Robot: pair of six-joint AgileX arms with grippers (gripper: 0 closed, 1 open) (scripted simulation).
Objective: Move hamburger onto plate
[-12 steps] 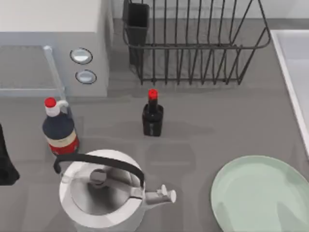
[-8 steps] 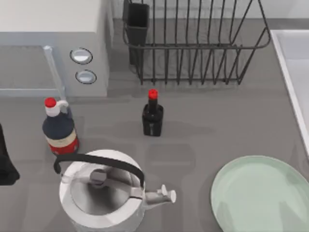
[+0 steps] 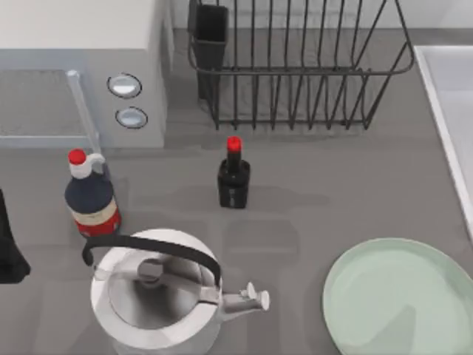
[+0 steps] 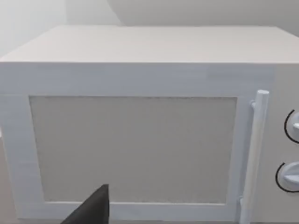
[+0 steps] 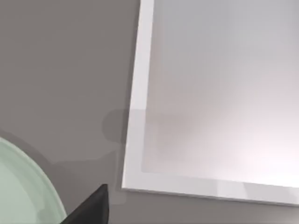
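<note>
The plate is lying flat on the grey worktop in the near right corner, with its near and right edges running out of the top view. Nothing is resting on the part of it that shows. A white-rimmed basin is running along the right side of the worktop, just beyond the plate and apart from it.

The left arm is showing as a dark shape at the left edge of the worktop, near the kettle. The left gripper is facing the front of the white microwave, which is standing at the far left with its door shut. The door handle is standing upright, just left of two round dials. Whether this gripper is spread or pressed together cannot be told.

The right gripper is hovering above bare worktop at the right, between the rim of the plate and the basin. Its state cannot be told either.

A dark sauce bottle with a red cap is standing upright between the microwave and the kettle. A smaller dark bottle is standing near the middle, in front of the black wire dish rack at the far side. The kettle's spout is pointing right, toward the plate, and is well apart from it.
</note>
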